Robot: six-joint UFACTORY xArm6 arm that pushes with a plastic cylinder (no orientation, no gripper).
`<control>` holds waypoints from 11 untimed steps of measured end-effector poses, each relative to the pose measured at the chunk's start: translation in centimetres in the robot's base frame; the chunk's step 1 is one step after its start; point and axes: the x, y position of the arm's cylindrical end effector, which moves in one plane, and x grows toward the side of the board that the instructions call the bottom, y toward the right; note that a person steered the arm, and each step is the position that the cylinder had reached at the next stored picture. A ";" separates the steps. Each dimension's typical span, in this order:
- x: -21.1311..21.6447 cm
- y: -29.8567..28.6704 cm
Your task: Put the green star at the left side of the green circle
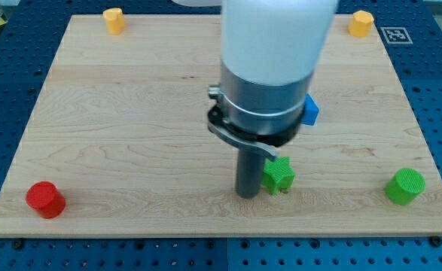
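Note:
The green star (278, 175) lies on the wooden board (130, 135) below the middle, toward the view's right. The green circle (405, 186) stands near the board's right edge, level with the star and well apart from it. My tip (248, 194) rests on the board just left of the green star, touching or nearly touching its left side. The arm's white and grey body hangs above and hides the board behind it.
A blue block (311, 110) is partly hidden behind the arm, above the star. A red cylinder (45, 199) stands at the bottom left corner. A yellow block (114, 19) sits at the top left and an orange block (361, 23) at the top right.

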 end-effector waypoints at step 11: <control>-1.5 1.2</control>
